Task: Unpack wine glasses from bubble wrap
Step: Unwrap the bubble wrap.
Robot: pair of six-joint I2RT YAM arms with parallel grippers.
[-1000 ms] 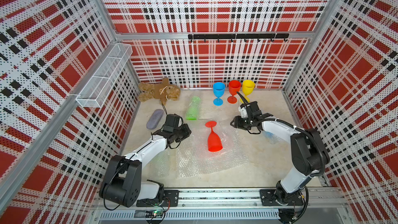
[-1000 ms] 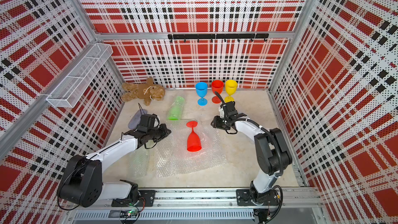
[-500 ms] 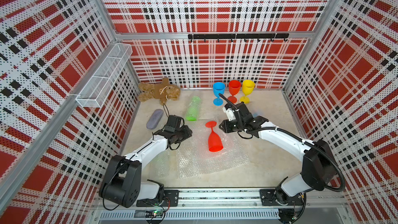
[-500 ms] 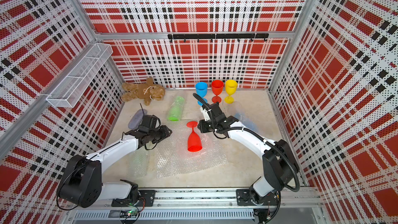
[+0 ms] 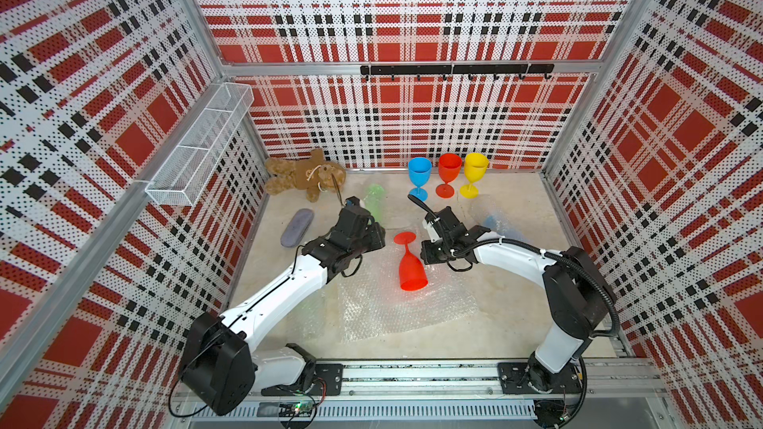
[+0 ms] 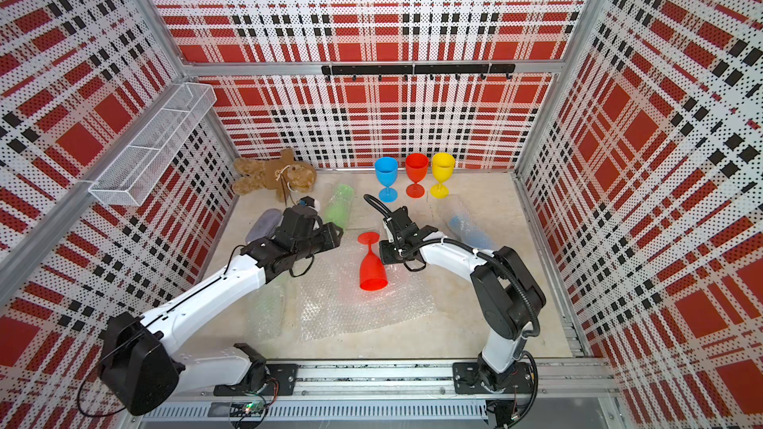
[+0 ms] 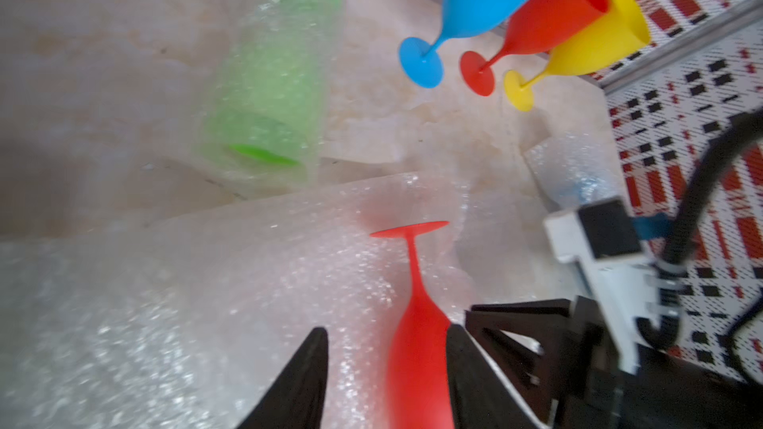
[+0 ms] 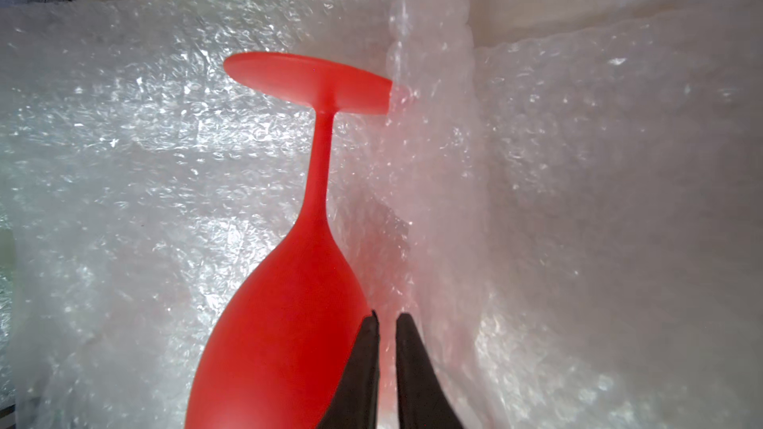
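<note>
One red goblet (image 5: 411, 266) lies bare on the bubble wrap (image 5: 384, 311) at frame centre in both top views, foot toward the top, mouth toward the bottom. Nearer is the right gripper (image 8: 387, 323), just right of the bowl, jaws narrowed to a slit on a raised fold of wrap. At the left, the left gripper (image 7: 387, 330) hangs half open and empty.

A red goblet (image 5: 411, 268) is seen lying on bubble wrap (image 5: 396, 311), flanked closely, perhaps touched, by the left gripper (image 5: 379, 238) and right gripper (image 5: 426, 252).
</note>
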